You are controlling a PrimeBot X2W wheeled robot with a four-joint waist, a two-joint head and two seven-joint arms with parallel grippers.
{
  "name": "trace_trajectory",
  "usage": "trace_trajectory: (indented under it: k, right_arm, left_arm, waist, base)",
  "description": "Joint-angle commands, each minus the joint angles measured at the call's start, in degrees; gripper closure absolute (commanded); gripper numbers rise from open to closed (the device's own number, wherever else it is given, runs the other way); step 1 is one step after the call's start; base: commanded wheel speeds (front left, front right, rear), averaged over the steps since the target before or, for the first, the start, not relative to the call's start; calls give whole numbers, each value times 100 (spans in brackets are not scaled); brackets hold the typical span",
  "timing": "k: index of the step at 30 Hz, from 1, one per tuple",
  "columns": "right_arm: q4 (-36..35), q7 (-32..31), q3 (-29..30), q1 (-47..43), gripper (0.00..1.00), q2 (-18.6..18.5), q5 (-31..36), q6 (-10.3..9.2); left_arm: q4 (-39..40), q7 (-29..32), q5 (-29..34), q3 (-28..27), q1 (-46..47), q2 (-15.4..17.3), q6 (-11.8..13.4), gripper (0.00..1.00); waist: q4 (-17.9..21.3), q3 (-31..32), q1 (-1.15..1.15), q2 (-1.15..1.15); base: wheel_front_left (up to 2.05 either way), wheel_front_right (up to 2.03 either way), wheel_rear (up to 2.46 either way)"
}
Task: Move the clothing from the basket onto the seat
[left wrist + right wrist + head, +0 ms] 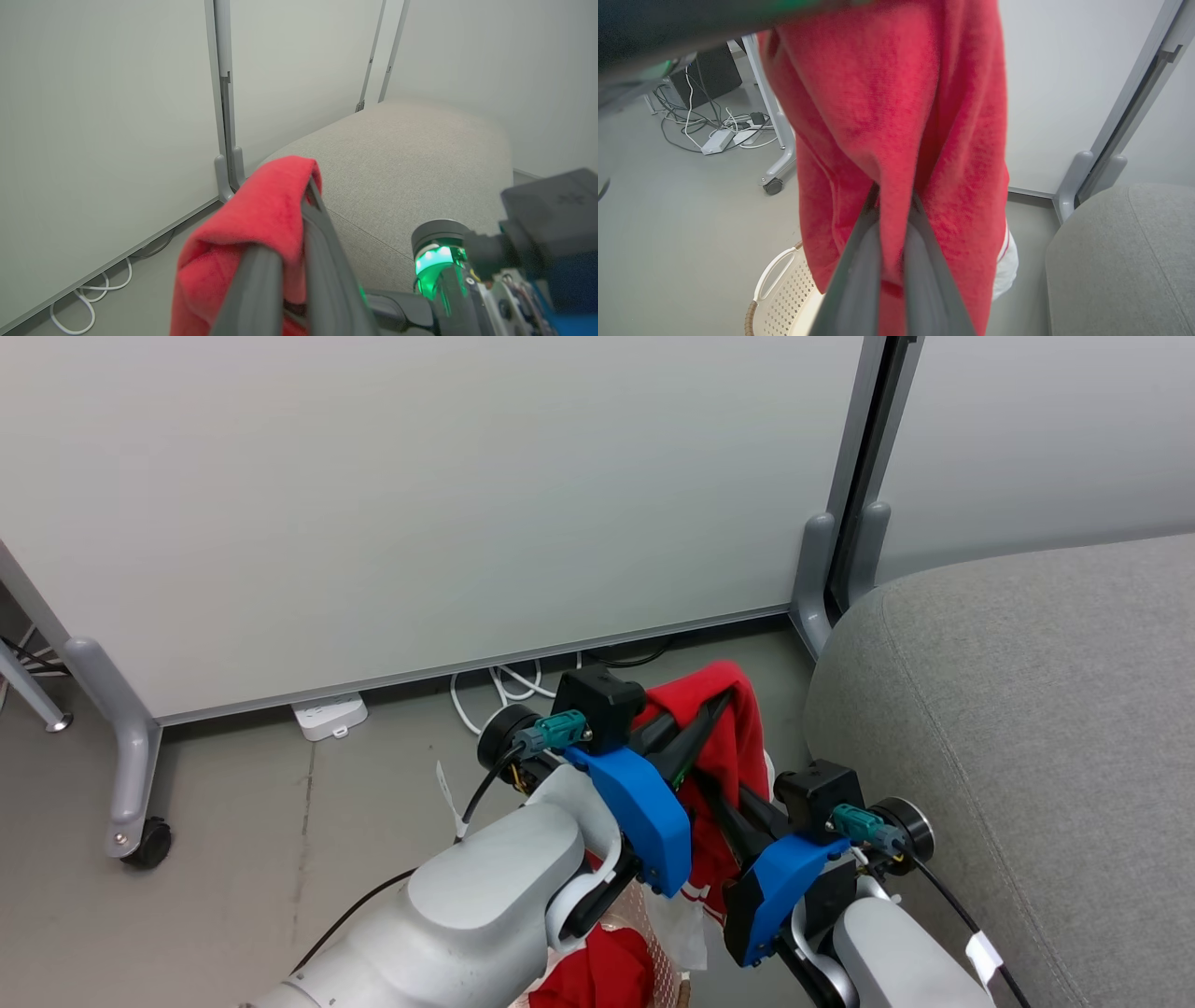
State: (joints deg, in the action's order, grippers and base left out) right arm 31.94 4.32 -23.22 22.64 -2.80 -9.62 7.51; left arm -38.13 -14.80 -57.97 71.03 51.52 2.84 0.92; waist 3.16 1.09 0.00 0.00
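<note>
A bright red garment (724, 733) hangs in the air between my two grippers, above the floor and just left of the grey seat (1027, 756). The left gripper (722, 702) is shut on its top fold, and in the left wrist view the red fabric (261, 219) drapes over the fingers (322, 261). Lower down, the right gripper (714, 798) is shut on the same garment (896, 116), whose white part with striped trim (1006, 261) dangles. Below it stands the cream basket (784, 289) with more red clothing (602, 971) inside.
White partition panels (420, 504) on grey wheeled legs (140, 784) stand close behind. A power strip (327, 714) and white cables (504, 686) lie on the floor at their base. A dark box (714, 65) with tangled cables sits further off.
</note>
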Motion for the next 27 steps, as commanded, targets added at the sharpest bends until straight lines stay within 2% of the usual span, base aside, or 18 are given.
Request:
trace_trajectory:
  k: [1, 14, 15, 16, 20, 27]
  right_arm:
    - [35, 36, -5, 66, 100, -16, -36, -4]
    - [79, 84, -92, 17, 100, -16, -76, -4]
    - [80, 87, -95, 17, 100, -16, -75, -3]
    - [79, 92, -96, 19, 100, -16, -70, -4]
    - [64, 116, -67, 41, 100, -17, -29, -4]
    - [16, 177, 43, 94, 100, -16, -9, -4]
  left_arm:
    - [7, -51, -41, 18, 56, 9, 4, 100]
    - [14, -59, -127, 8, -40, 9, 23, 100]
    - [19, -60, -112, -16, -43, 9, 42, 73]
    - [55, -61, -67, -62, -39, 8, 57, 0]
    - [166, -49, 118, -236, -109, 9, 55, 0]
    - [260, -47, 627, -685, -474, 72, -257, 0]
  waist:
    - [-4, 12, 0, 0]
    - [-4, 77, 0, 0]
    - [-6, 78, 0, 0]
    - [-9, 78, 0, 0]
    - [-15, 65, 0, 0]
    - [9, 30, 0, 0]
  base:
    - [0, 0, 0]
    - [0, 0, 0]
    - [0, 0, 0]
    - [0, 0, 0]
    - [0, 0, 0]
    - [0, 0, 0]
